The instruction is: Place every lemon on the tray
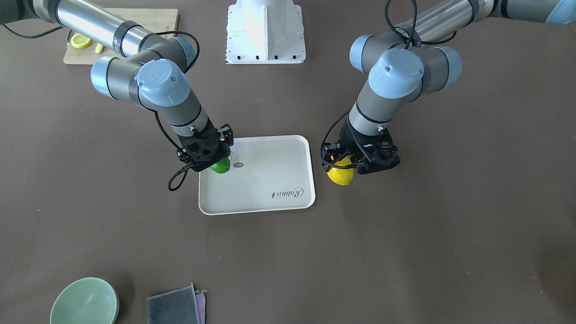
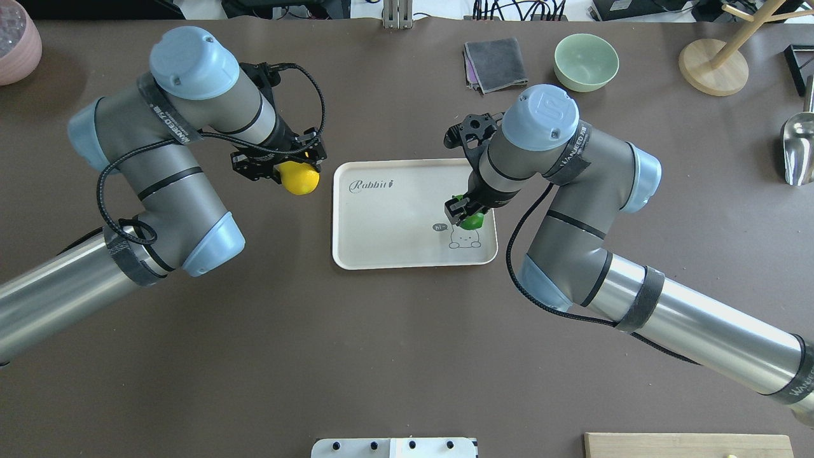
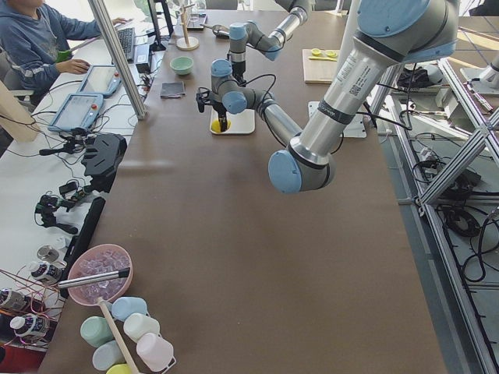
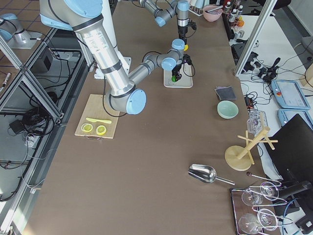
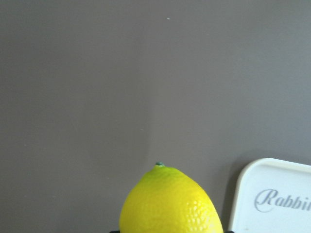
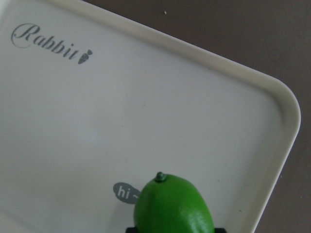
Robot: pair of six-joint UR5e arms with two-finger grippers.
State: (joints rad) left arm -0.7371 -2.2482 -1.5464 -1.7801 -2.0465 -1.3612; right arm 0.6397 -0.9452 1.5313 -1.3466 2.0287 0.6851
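Observation:
My left gripper (image 2: 287,172) is shut on the bright yellow lemon (image 2: 301,180) and holds it over the brown table, just outside the tray's short edge by the "Rabbit" script. The lemon also shows in the front view (image 1: 340,176) and the left wrist view (image 5: 170,204). My right gripper (image 2: 466,214) is shut on the green lemon (image 2: 472,222) and holds it low over the off-white tray (image 2: 381,245), beside the cartoon drawing. The green lemon shows in the right wrist view (image 6: 173,206) above the tray floor (image 6: 146,97).
A green bowl (image 2: 586,62) and a grey cloth (image 2: 495,64) lie at the far side. A wooden stand (image 2: 712,67) and a metal scoop (image 2: 798,149) are at the far right. A cutting board (image 1: 162,20) with lemon slices (image 1: 81,41) lies near the robot's base.

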